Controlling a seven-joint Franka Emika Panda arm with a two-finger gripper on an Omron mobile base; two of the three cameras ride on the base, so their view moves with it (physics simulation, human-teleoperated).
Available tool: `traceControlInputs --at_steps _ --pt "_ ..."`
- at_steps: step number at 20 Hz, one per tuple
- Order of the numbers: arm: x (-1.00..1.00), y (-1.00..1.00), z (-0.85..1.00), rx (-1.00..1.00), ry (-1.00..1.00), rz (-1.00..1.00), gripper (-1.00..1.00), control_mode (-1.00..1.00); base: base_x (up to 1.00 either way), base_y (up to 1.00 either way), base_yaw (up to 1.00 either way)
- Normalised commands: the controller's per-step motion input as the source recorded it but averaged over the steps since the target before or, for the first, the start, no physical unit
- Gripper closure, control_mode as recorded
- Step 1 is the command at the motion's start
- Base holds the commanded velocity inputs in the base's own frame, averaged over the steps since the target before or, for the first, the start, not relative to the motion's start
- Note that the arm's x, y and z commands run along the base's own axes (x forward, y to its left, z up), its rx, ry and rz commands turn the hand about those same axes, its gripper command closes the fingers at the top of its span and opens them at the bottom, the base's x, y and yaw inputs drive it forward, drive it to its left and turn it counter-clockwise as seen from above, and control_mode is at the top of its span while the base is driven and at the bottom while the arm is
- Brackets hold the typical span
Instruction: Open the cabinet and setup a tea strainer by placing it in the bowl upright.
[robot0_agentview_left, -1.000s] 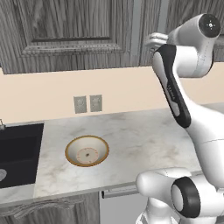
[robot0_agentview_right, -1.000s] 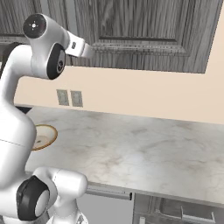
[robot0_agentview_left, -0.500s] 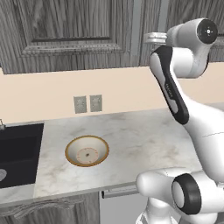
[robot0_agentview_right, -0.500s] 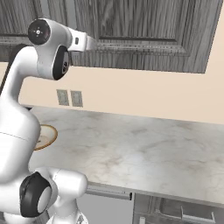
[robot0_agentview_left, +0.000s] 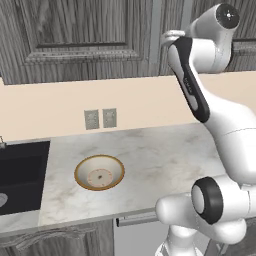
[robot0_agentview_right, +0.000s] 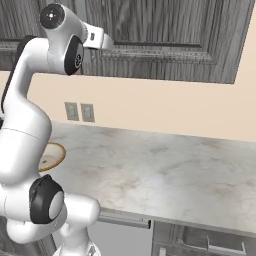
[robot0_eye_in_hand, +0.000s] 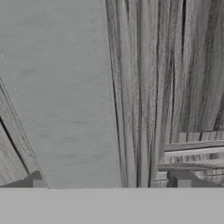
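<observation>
The cabinet (robot0_agentview_right: 165, 30) of dark grey wood hangs on the wall with its door shut, and its grain is seen close up in the hand view (robot0_eye_in_hand: 65, 87). My gripper (robot0_agentview_left: 166, 38) is raised to the door's edge strip (robot0_agentview_left: 172, 15), just above the bottom rail, and it is open with nothing between its fingers (robot0_eye_in_hand: 108, 180). From the right it shows at the left edge of the door (robot0_agentview_right: 108, 44). The bowl (robot0_agentview_left: 100, 172), golden-brown outside and cream inside, sits on the counter far below the hand (robot0_agentview_right: 52, 156). The tea strainer is hidden.
A black sink basin (robot0_agentview_left: 20, 175) lies left of the bowl. Two wall sockets (robot0_agentview_left: 100, 119) sit on the beige backsplash. The marble counter (robot0_agentview_right: 165, 165) stretches to the right. A wider-panelled door (robot0_agentview_left: 75, 30) hangs left of the hand.
The hand has risen a little and moved closer to the cabinet door. The gripper has stayed open. The bowl has not moved.
</observation>
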Motion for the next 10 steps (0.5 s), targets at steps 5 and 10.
traceControlInputs --at_steps 5,10 --pt "0.36 0.09 0.00 0.00 0.00 0.00 -1.00 -1.00 0.00 0.00 0.00" --pt "0.37 0.10 -0.04 0.00 -0.06 0.00 -1.00 -1.00 0.00 0.00 0.00"
